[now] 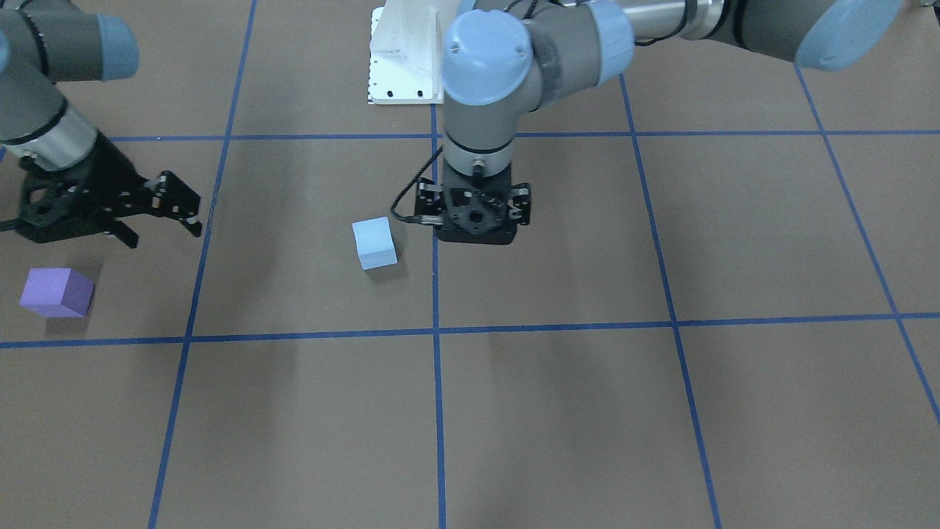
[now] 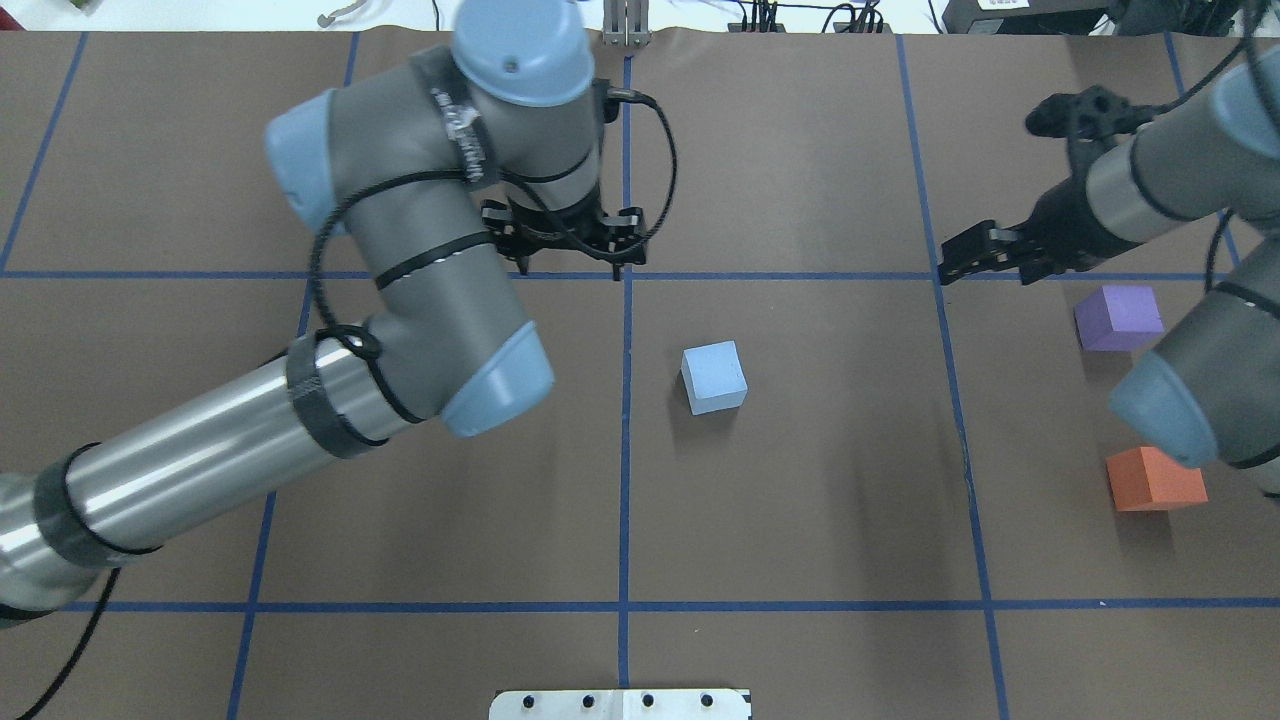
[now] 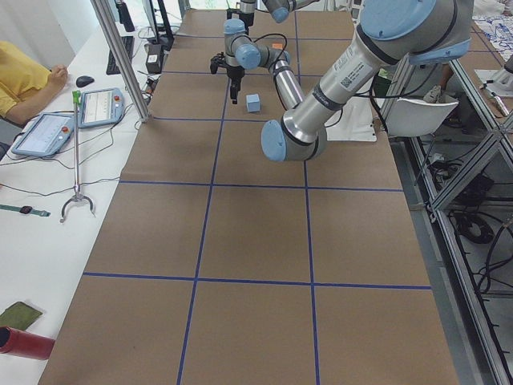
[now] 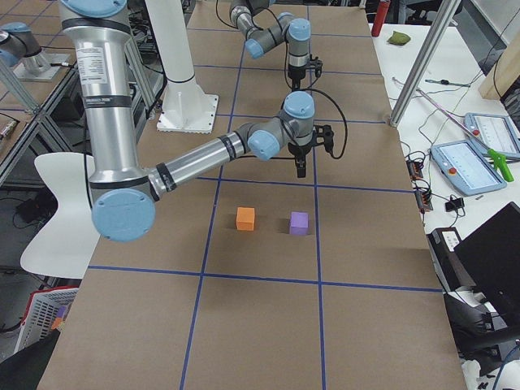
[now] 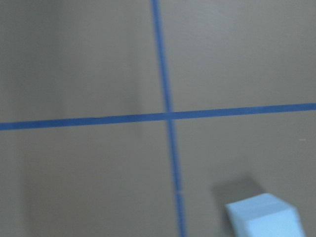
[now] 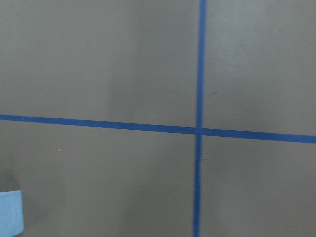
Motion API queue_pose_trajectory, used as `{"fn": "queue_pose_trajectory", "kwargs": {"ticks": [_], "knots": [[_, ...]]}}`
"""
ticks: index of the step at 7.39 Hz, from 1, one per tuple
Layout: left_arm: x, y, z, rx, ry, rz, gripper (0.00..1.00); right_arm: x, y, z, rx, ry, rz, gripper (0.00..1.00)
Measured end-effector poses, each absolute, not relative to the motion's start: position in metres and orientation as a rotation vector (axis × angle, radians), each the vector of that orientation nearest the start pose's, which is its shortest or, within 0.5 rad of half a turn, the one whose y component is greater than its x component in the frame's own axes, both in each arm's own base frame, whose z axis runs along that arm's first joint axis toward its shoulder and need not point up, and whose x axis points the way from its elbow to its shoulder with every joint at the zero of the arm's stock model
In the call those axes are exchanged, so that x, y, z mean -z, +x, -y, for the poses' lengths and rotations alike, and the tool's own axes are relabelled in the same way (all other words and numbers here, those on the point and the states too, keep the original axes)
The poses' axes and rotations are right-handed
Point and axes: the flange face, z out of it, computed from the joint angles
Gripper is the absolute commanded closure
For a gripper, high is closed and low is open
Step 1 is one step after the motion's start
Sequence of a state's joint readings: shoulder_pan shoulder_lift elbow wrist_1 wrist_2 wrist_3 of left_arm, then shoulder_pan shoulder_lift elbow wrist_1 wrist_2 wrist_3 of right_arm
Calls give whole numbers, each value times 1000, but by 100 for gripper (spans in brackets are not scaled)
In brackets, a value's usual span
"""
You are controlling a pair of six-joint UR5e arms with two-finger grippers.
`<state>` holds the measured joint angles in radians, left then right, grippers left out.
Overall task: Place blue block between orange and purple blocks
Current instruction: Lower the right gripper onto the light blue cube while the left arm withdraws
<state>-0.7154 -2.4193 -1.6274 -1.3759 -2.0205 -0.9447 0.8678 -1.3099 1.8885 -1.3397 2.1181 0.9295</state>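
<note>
Left arm: fills the left half of the overhead view, with the forearm rising from the lower left and the wrist bent down at upper centre.
Left gripper: points straight down over a tape crossing, up-left of the blue block and apart from it. Its two dark tips appear spread, with nothing between them.
Right arm: enters at the overhead view's right edge.
Right gripper: tilted, fingers spread and empty. It hangs up-right of the purple block at the left edge of the front-facing view.
Blue block: flat on the table, centre of the overhead view, well apart from the other two blocks.
Orange block: shows in the overhead, right-end and, partly, left-end views only. It sits below the purple block at the right edge, with a gap between them. The right arm's elbow overlaps that gap and the orange block's corner.
Left wrist view: blue block in the lower right corner.
Right wrist view: a blue sliver at the lower left.
White base plate: top centre of the front-facing view.
</note>
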Motion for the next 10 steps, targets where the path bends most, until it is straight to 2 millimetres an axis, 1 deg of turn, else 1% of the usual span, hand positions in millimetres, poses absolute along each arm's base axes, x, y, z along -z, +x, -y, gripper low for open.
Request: {"fn": "queue_pose_trajectory", "kwargs": {"ticks": [1, 2, 3, 4, 5, 7, 8, 10], "knots": [[-189, 404, 529, -110, 97, -809, 0, -316, -367, 480, 18, 161, 933, 7], [-225, 354, 530, -123, 98, -810, 0, -298, -414, 474, 31, 156, 936, 7], [-248, 324, 528, -120, 97, -807, 0, -286, -448, 472, 47, 161, 930, 6], [-260, 312, 526, -116, 94, -803, 0, -279, -473, 471, 59, 171, 919, 6], [-264, 308, 525, -114, 92, -802, 0, -276, -487, 470, 67, 176, 910, 5], [-266, 307, 524, -110, 88, -802, 0, -268, -507, 467, 82, 181, 906, 5], [-266, 307, 524, -108, 87, -802, 0, -268, -517, 463, 90, 184, 898, 5], [-266, 308, 523, -106, 85, -803, 0, -272, -532, 456, 102, 192, 879, 5]]}}
